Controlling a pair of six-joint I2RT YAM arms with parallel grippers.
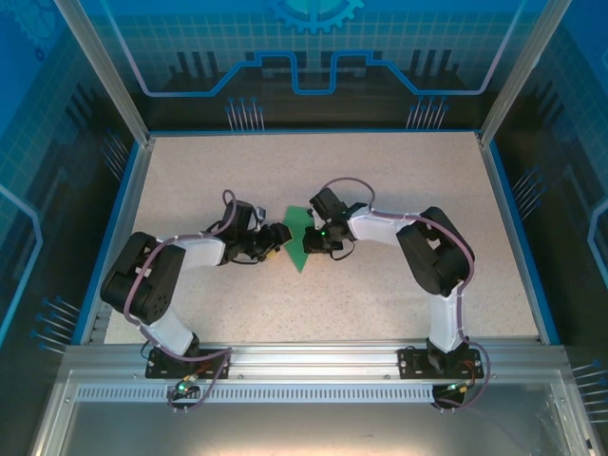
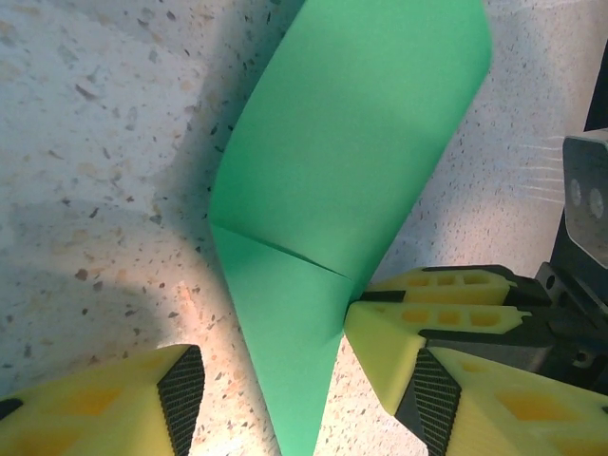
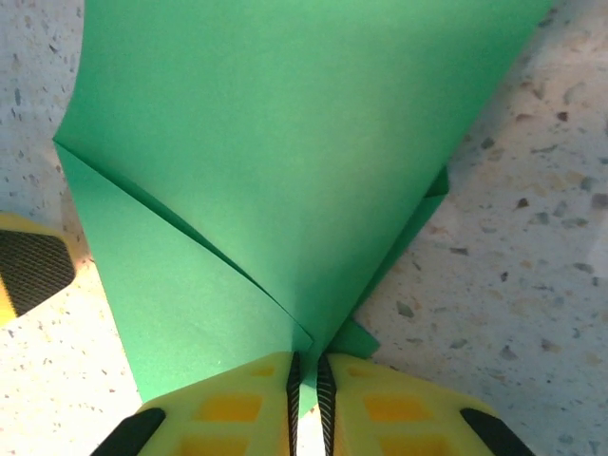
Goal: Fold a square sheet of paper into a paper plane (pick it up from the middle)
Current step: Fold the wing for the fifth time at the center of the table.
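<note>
We locate the green sheet (image 1: 301,239) directly between the two grippers, folded to a long taper. Its long axis runs from a narrow tip at the near end to a broad, blunt end farther out on the desk (image 1: 399,171). In the left wrist view the tip points back between the fingers of the left gripper (image 2: 299,385). The broad end extends ahead of that gripper, leaning slightly to its right.

The left gripper stands with its jaws apart, one finger on each side of the tip. As far as we can judge, neither pad touches the paper. The right gripper (image 3: 306,399) has its jaws together, clamped on the edge of the sheet where a diagonal crease ends. Both grippers are at the sheet, and the right one has the hold. We judge that the coming move turns on the left gripper closing across the tip, square to the long axis.

Material: thin, matte, plain green paper with one sharp crease. It appears to bow upward ahead of the clamp rather than lie flat. The fingers (image 2: 446,313) of both grippers are yellow with black ribbed pads. The desk is pale, speckled and hard
</note>
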